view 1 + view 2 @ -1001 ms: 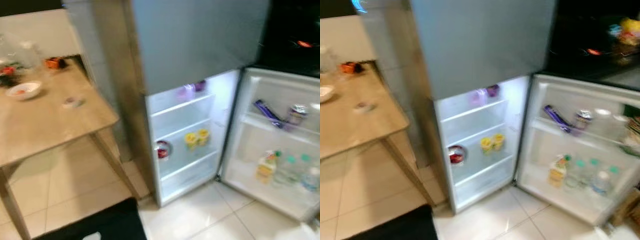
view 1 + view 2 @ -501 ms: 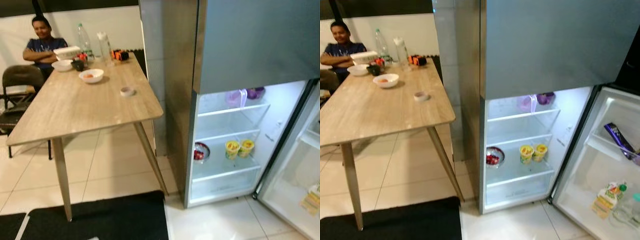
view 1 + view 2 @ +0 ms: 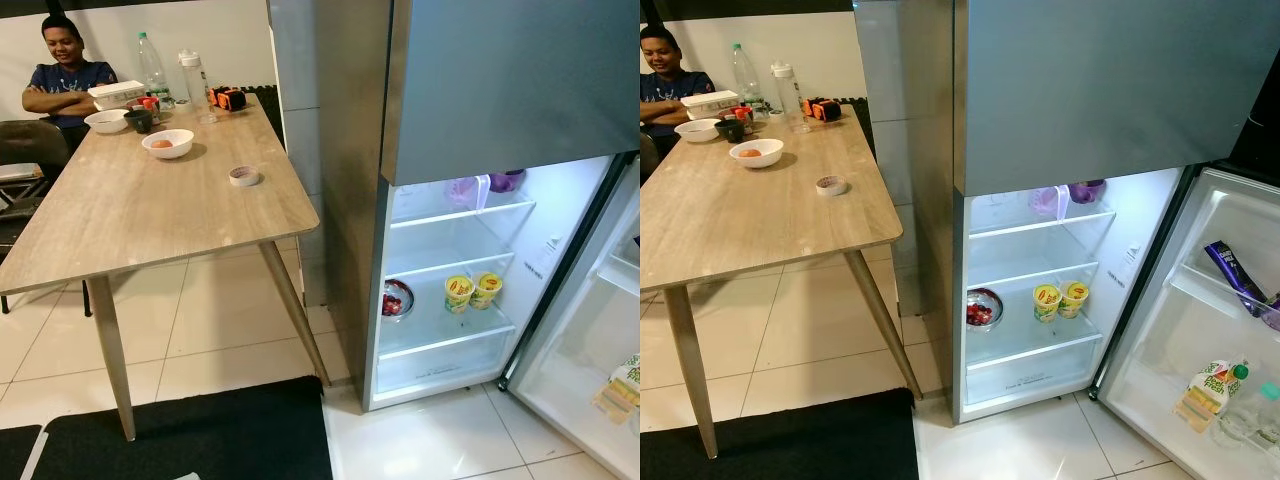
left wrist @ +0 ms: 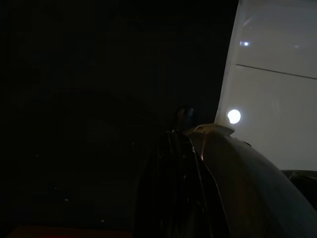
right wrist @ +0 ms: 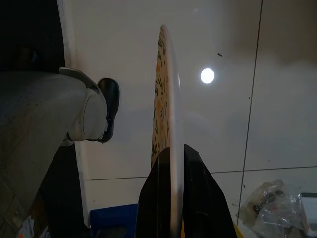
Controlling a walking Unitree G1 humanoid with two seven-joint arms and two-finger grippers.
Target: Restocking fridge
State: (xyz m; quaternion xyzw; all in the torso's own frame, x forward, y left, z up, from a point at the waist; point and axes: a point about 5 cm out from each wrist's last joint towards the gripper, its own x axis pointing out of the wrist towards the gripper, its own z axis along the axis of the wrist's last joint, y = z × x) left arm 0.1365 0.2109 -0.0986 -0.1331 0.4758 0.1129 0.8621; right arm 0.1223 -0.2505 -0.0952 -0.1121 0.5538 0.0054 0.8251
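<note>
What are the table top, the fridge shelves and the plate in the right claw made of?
Table top: wood or wood-look laminate, matte; pale grain lines show.
Shelves: clear glass or plastic, probably; the lit back wall shows through them.
Plate: likely glazed ceramic or melamine, cannot tell which; smooth white edge, printed floral face. The right claw pinches it edge-on.

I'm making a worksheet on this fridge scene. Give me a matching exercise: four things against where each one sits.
Things:
1. two yellow cups
2. roll of tape
3. purple packet
4. plate

Places:
A. fridge door shelf
B. between the right tool's fingers
C. lowest shelf inside the fridge
D. wooden table

Pairs: 1-C, 2-D, 3-A, 4-B
</note>
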